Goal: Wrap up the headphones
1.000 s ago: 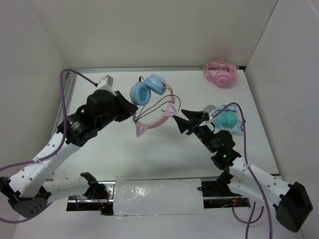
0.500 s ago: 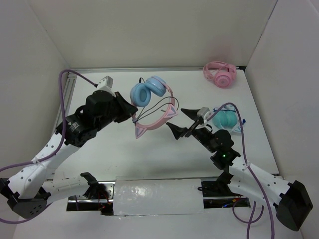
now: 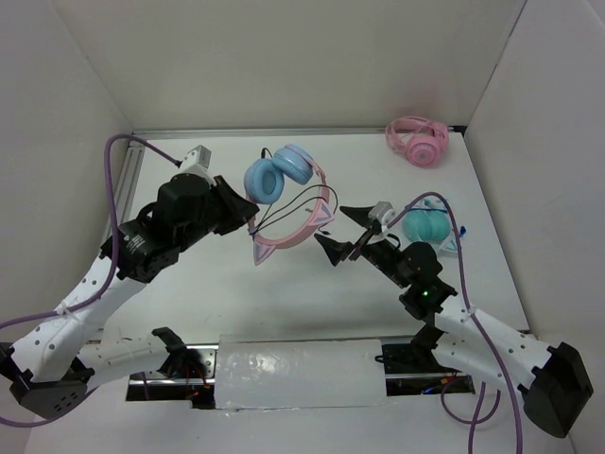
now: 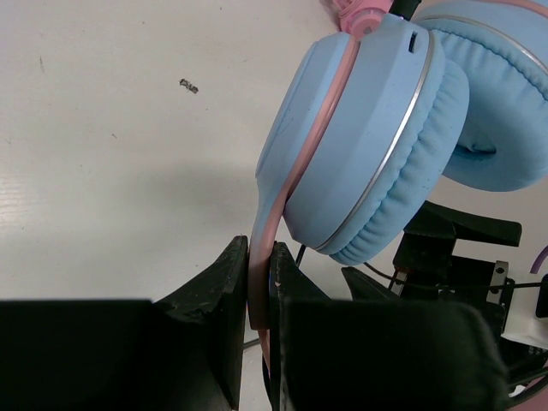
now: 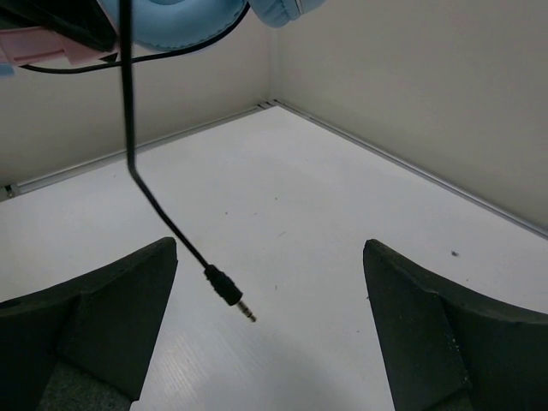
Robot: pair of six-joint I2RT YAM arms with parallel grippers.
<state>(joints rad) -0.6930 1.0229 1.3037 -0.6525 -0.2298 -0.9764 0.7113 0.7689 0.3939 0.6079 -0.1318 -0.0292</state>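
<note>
So the cat-ear headphones with light blue round ear cups and a pink headband (image 3: 284, 194) are up off the white counter (image 3: 284, 284), hanging in the upper middle of the top view. Compared to a second ago they've drifted a hair toward the left and bottom of the frame, along with the left arm. Nothing else about them changed.

The left hand (image 3: 248, 216) is pinching the headband just below one cup. The top view kinda hides that, but the left wrist view nails it: both black fingers (image 4: 214, 300) are pressed onto the pink band, with the cups filling the upper right of that frame.

The thin black cable (image 3: 295, 201) loops across the headband in the top view. The right wrist view shows what the top one doesn't: the cable's free end dangles down from the upper left of the frame, with its plug (image 5: 229, 294) seen between the fingers of the right hand (image 5: 268, 248), touching neither. That hand is spread wide, holding nothing.

In the top view it sits just right of the headband. It has swung in from the right since a second ago, so more of the teal headphones (image 3: 430, 225) behind it shows now. The all-pink headphones (image 3: 416, 140) sit in the upper right, same spot as before.
</note>
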